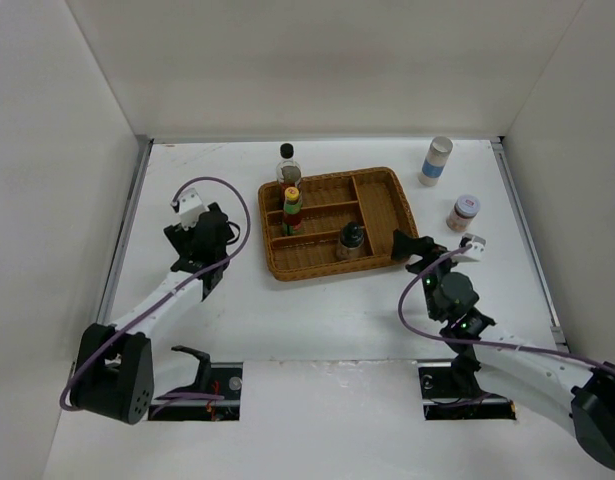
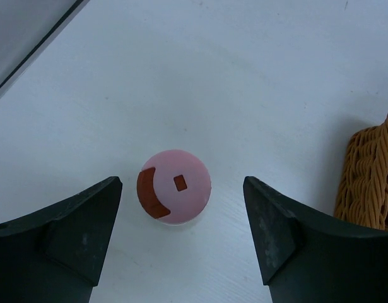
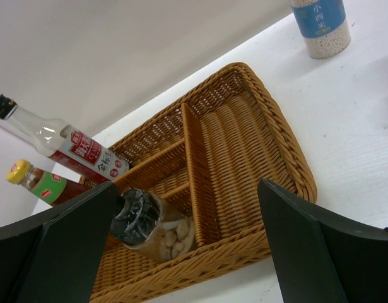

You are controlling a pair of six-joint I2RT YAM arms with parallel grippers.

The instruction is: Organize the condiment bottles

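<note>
Six bottles, all located in or around the wicker tray point(image 1: 307, 272) on the desk point(image 1: 337, 330).

- **Yellow-capped red bottle** point(image 1: 292, 212): upright in the tray's left half.
- **Dark shaker** point(image 1: 350, 240): in the tray's nearest left compartment, at the end by the long divider.
- **Tall clear black-capped bottle** point(image 1: 287, 165): at the tray's far-left rim. Can't tell whether it's inside or just behind.
- **White bottle with blue label** point(image 1: 437, 160): on the desk off the tray's far-right corner.
- **Purple-lidded jar** point(image 1: 464, 211): on the desk right of the tray, nearer to you than the white one.
- **Pink-lidded jar** point(image 2: 175, 187): upright on the desk left of the tray, seen only in the left wrist view.

Your left jaws are spread wide and straddle the pink lid from above, with a gap on each side and nothing gripped. Your right jaws hang at the tray's near-right corner, wide open and empty, looking into the tray toward the shaker.
</note>
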